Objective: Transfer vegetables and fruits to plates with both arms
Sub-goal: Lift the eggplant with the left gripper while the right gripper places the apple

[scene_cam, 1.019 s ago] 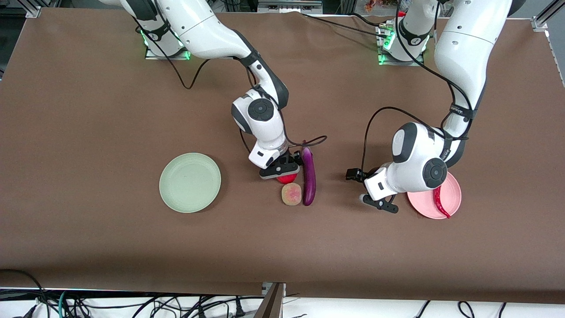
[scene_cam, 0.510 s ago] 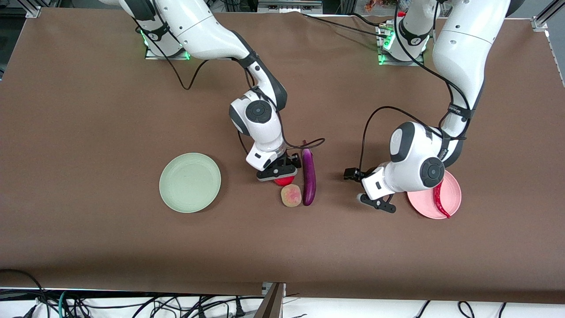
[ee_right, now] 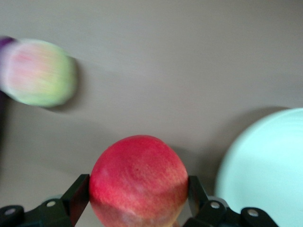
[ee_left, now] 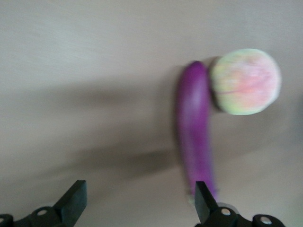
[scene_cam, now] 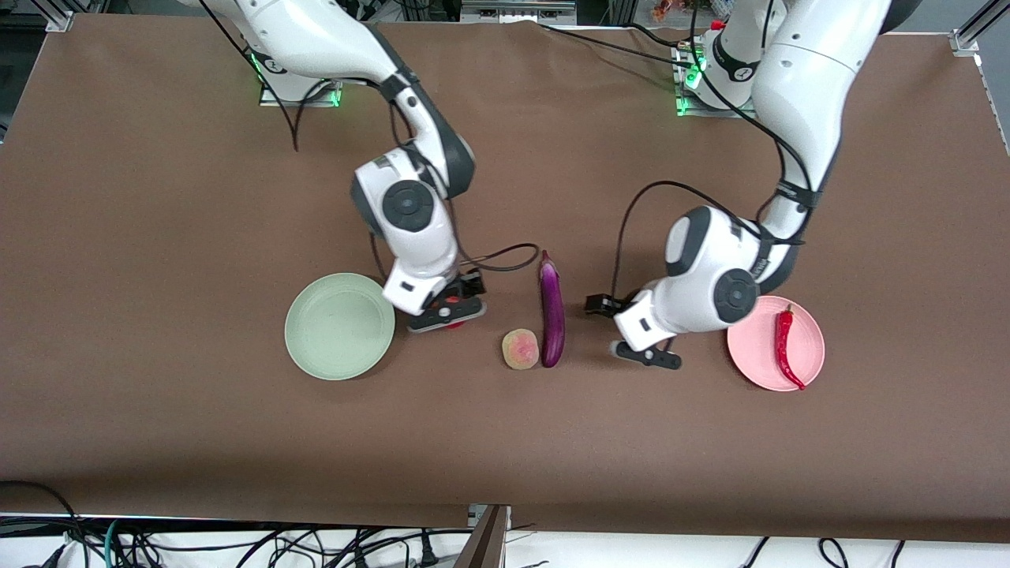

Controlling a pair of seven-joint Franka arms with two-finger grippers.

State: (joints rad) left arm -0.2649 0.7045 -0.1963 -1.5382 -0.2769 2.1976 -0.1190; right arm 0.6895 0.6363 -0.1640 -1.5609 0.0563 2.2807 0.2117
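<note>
My right gripper [scene_cam: 447, 312] is shut on the round red fruit [ee_right: 138, 179] and holds it above the table, between the pale green plate [scene_cam: 339, 325] and the peach-like fruit [scene_cam: 521, 348]. The green plate's rim [ee_right: 265, 165] shows in the right wrist view, as does the peach-like fruit [ee_right: 39, 72]. The long purple eggplant [scene_cam: 551, 309] lies beside that fruit. My left gripper [scene_cam: 645, 353] hangs open and holds nothing, over the table between the eggplant and the pale pink plate [scene_cam: 757, 359]. The red chili pepper [scene_cam: 784, 345] lies on the pink plate. The left wrist view shows the eggplant [ee_left: 194, 127] and the peach-like fruit [ee_left: 245, 81].
Black cables [scene_cam: 505, 257] trail from both wrists over the brown table [scene_cam: 158, 197]. The arm bases stand along the table's edge farthest from the front camera.
The right gripper closed on the red fruit, lifted it and carried it toward the green plate. The left arm moved off the pink plate toward the eggplant, uncovering the chili.
</note>
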